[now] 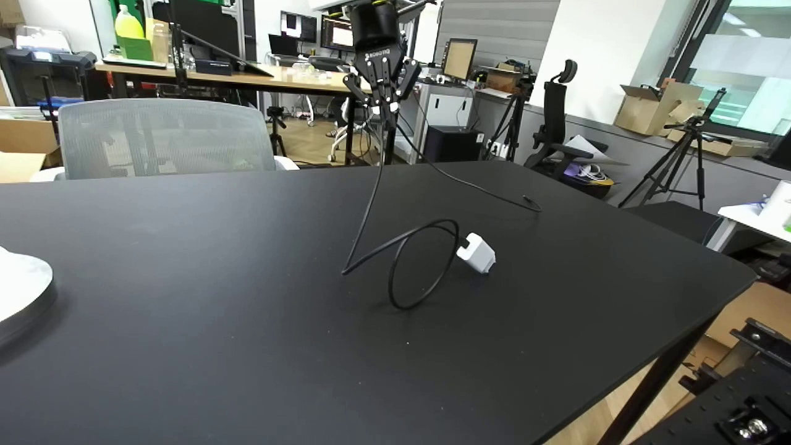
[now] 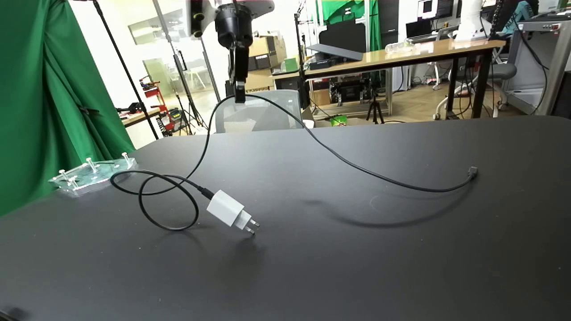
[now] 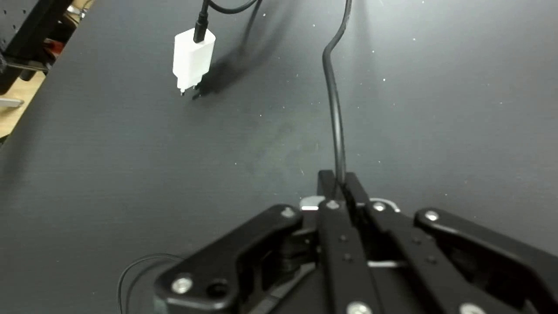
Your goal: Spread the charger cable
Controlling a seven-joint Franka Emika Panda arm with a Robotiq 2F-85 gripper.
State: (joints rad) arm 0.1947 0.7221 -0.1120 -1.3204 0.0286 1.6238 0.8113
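Note:
The charger cable is a thin black cord. My gripper is shut on its middle and holds it well above the table. One side drops into loops near the table, ending at the white charger plug. The plug is tilted with its prongs down; I cannot tell whether they touch the table. The other side slopes down to a small black connector, far from the plug. In the wrist view, part of this side is hidden behind the gripper.
The black table spans both exterior views. A round white object stands at its left edge in an exterior view. A clear plate with bolts lies beside the loops near a green curtain. A mesh chair stands behind the table.

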